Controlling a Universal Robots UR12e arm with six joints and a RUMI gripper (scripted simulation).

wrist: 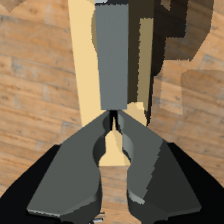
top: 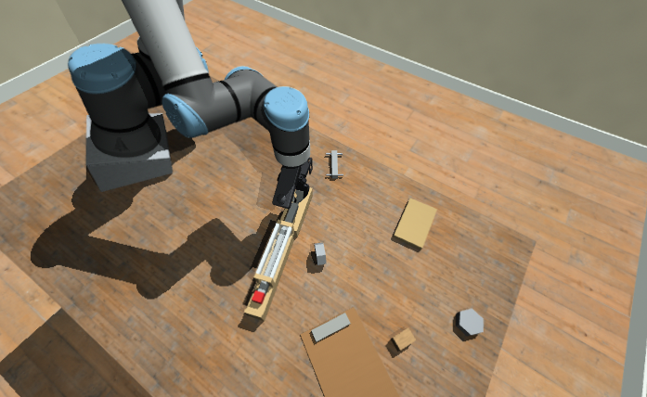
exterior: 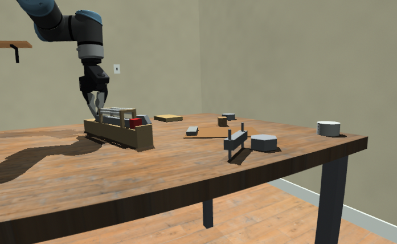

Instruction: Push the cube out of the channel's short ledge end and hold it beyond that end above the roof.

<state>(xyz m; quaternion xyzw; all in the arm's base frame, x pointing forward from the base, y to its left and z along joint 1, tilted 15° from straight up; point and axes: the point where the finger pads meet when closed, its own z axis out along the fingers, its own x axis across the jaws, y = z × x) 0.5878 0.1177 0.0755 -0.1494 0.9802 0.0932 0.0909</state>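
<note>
My top view looks steeply down from high up, my base (top: pixel 127 147) at ten o'clock and the channel (top: pixel 277 256) mid-frame. My exterior view sits low near the table (exterior: pixel 193 182) edge, looking across it from afar. My wrist view looks down close past my fingertips. All three share the channel.
</note>
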